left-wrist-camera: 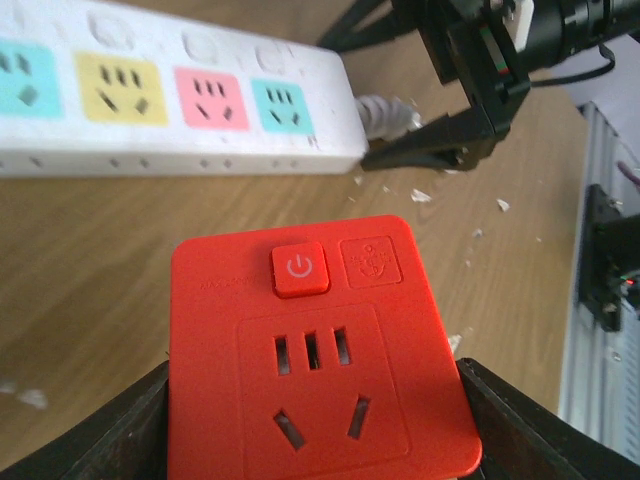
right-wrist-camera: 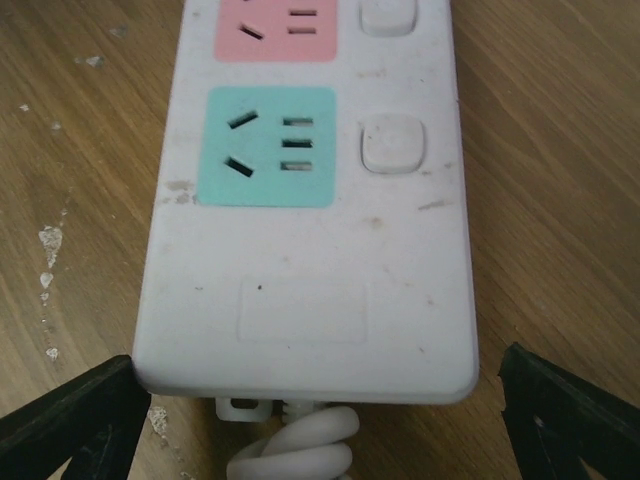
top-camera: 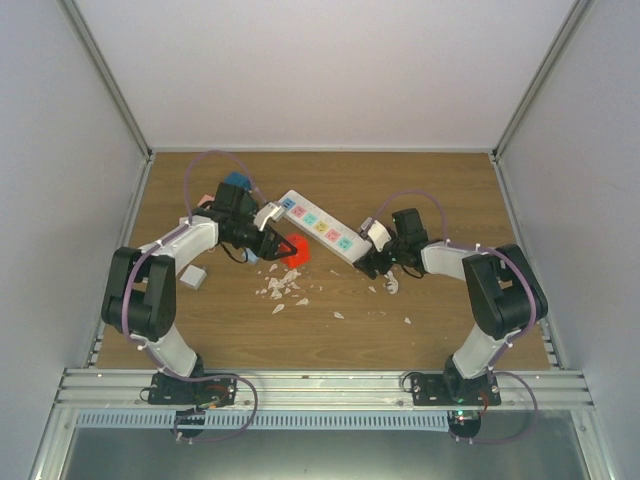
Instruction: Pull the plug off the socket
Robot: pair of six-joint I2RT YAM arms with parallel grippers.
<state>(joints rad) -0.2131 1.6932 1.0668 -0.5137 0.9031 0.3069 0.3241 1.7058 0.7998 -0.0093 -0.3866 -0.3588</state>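
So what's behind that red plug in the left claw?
Past the red plug, the socket lies on the table, with the right gripper at its cord end. The plug's underside is hidden.

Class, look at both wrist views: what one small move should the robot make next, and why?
Probably draw the right gripper back from the socket: its jaws stand open either side of the cord end, and the left gripper holds the red plug clear of it, so bracing seems unneeded.
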